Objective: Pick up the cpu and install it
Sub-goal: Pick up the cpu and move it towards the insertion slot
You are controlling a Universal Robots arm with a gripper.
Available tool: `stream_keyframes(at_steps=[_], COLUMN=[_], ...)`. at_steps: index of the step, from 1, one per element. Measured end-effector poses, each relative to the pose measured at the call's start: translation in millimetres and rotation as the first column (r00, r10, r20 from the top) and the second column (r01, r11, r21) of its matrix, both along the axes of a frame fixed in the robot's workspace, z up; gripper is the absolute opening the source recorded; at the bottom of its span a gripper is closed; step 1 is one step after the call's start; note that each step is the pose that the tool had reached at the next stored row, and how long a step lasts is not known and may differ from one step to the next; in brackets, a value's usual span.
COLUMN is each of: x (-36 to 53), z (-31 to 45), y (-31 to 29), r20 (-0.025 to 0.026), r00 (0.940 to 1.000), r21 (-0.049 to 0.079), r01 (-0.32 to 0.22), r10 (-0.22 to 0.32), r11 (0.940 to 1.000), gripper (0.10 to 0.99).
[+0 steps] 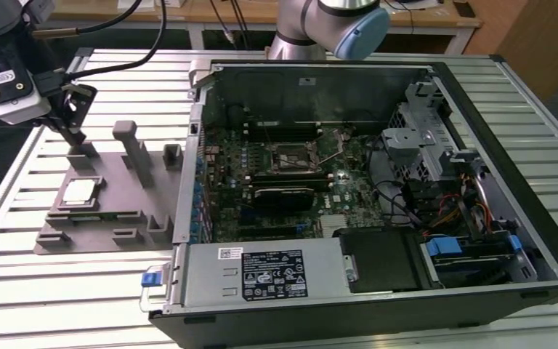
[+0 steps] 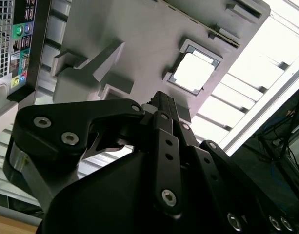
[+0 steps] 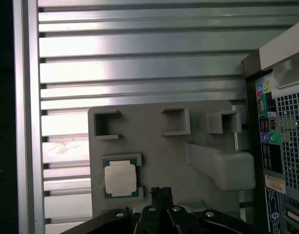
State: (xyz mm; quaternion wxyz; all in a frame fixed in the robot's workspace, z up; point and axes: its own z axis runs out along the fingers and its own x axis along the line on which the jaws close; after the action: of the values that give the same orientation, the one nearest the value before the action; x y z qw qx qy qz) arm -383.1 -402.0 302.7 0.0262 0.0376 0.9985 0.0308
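Since the cpu (image 1: 78, 192) lies in its tray (image 1: 124, 198), at six o'clock from the closed, empty tool (image 1: 73, 137) in the exterior view, neither pickup nor install is done.

A slatted aluminium table (image 1: 66, 291) stands before a wooden desk (image 1: 201, 13), a brown wooden panel (image 1: 540, 43) at the exterior view's right.

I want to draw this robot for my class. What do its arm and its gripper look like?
The arm is made of smooth silver-grey tubes, with a round pale-blue cap on one joint. The gripper is black, built from flat angular pieces joined by shiny silver screws. Next to it sits a white and grey box, and black cables lead to it.
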Motion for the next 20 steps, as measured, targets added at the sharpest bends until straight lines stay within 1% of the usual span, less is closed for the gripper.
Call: stream_keyframes(at_steps=[20], x=[-7.4], z=[-9.0], y=[0.0], r20=[0.0003], r00=[1.0], r21=[0.0], r01=[0.0], r10=[0.0], r11=[1.0], gripper=[0.106])
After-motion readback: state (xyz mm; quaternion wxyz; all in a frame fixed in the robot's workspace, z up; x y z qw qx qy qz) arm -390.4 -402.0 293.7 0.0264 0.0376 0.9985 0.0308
